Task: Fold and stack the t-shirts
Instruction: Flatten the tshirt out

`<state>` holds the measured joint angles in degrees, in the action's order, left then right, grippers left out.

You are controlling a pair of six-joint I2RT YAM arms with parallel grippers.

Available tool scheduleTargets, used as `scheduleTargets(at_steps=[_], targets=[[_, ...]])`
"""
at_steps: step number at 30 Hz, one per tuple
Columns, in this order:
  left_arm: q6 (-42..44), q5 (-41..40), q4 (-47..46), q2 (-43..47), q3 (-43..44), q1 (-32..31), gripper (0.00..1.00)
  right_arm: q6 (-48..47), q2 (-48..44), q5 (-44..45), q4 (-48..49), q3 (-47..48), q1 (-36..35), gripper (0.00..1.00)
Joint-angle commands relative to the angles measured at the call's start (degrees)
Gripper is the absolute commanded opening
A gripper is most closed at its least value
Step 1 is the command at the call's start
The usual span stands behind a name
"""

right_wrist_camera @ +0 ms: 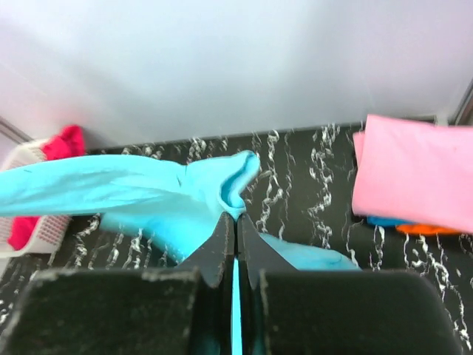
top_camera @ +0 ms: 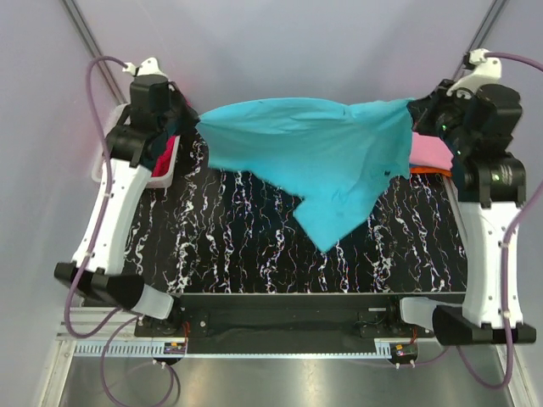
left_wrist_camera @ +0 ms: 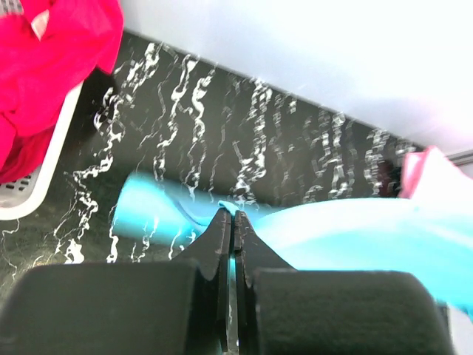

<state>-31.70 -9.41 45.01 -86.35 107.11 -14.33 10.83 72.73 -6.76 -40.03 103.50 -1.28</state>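
Left gripper (left_wrist_camera: 233, 222) and right gripper (right_wrist_camera: 236, 225) both clamped on turquoise t-shirt (top_camera: 314, 153), stretched between them from 10 to 2 o'clock above the table (top_camera: 212, 229), a flap drooping toward 6. Folded pink t-shirt (right_wrist_camera: 414, 174) at 3 o'clock; magenta t-shirt (left_wrist_camera: 52, 52) in white basket (left_wrist_camera: 29, 200) at 9.

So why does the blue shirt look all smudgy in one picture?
Left wrist view: the turquoise t-shirt looks smeared, and the wall above it glares white. Right wrist view: the shirt is sharper. Top view: even light, clear.
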Motion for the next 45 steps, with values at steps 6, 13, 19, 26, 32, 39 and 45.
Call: scheduleTargets(at_steps=[6, 13, 19, 26, 32, 39, 45], targets=[[1.12, 1.32, -4.23, 25.15, -14.81, 0.35, 0.00, -1.16, -18.38, -2.55, -1.62, 1.53, 0.22, 0.00], [2.61, 3.43, -2.30, 40.55, -19.93, 0.35, 0.00, -1.78, -25.88, -4.48, -7.42, 8.18, 0.22, 0.00], [3.67, 5.72, -2.30, 40.83, -14.41, 0.35, 0.00, -3.27, -23.52, -5.71, -9.28, 18.03, 0.22, 0.00], [4.19, 2.04, -3.61, 29.23, -7.09, 0.35, 0.00, -4.94, -15.79, -4.93, -4.54, 16.31, 0.22, 0.00], [2.35, 0.18, -11.95, 16.77, -14.02, 0.35, 0.00, -4.94, -11.13, -3.78, 8.55, -4.16, 0.31, 0.00], [-3.17, -4.38, -22.24, 1.49, -26.06, 0.27, 0.00, -4.33, -3.23, -3.52, 21.63, -21.57, 0.31, 0.00], [-6.97, -5.36, -25.59, -17.43, -21.79, -0.35, 0.00, -4.33, 11.52, -6.59, 28.68, -26.78, 0.31, 0.00]])
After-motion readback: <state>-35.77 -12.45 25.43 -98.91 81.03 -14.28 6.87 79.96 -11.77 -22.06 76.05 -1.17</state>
